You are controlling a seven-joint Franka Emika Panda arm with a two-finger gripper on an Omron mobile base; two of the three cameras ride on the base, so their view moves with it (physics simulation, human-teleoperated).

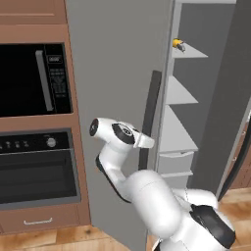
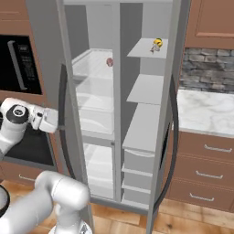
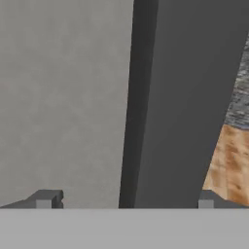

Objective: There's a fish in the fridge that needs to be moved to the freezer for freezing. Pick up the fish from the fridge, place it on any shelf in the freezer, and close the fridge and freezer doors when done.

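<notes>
The two small dark finger tips (image 3: 44, 198) are sitting at the bottom of the hand view, far apart from each other, so the gripper (image 3: 125, 200) is standing wide open and holding nothing. Right in front of it the long dark bar handle (image 3: 182, 97) is running up the flat grey fridge door (image 3: 58, 87), and the handle is lying between the two tips. I cannot tell if the tips are touching it.

In the left base view the white arm (image 1: 147, 196) is bending up from the floor and its hand is reaching to the same handle (image 1: 149, 117) on the big open door (image 1: 117, 73).

The fish (image 2: 156, 44) is lying on the top shelf of the freezer (image 2: 146, 87), the thin side with plain grey shelves. It is looking very small, dark with a yellow spot. In the fridge (image 2: 96, 96) beside it, a small red piece (image 2: 109, 61) is sitting on an upper glass shelf. Both doors are standing open. A black microwave (image 1: 32, 81) is sitting in the wooden wall to the left.
</notes>
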